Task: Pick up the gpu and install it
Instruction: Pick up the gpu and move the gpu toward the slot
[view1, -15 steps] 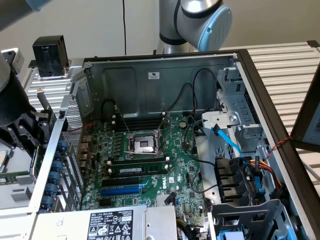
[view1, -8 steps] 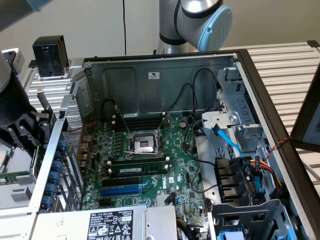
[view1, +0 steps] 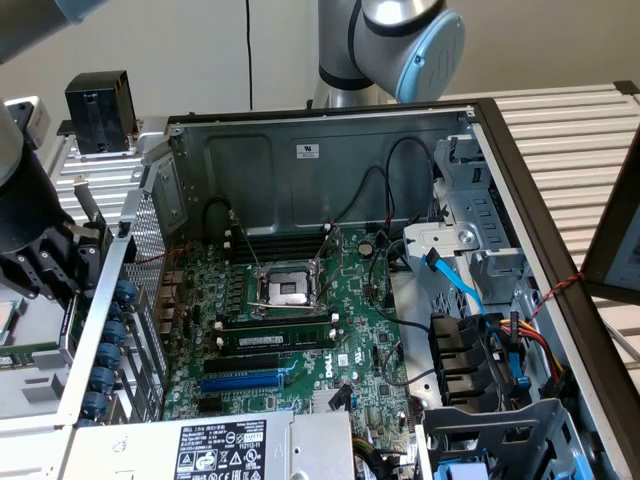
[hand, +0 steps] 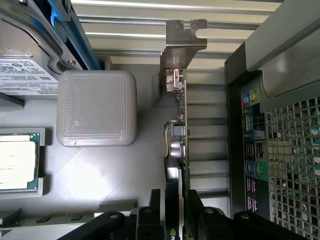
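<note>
part open around the gpu (hand: 179, 130) with the gripper (hand: 175, 202), not yet pressing the faces.
standing on edge on the grey holder (hand: 100, 175), metal bracket (hand: 182, 40) farthest from the wrist, just beside the rear port panel (hand: 252, 140), outside the case (view1: 300, 170) at the exterior view's left.

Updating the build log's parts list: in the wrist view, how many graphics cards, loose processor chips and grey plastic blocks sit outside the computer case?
gpu: 1
processor chip: 1
grey block: 1
Total: 3
</note>
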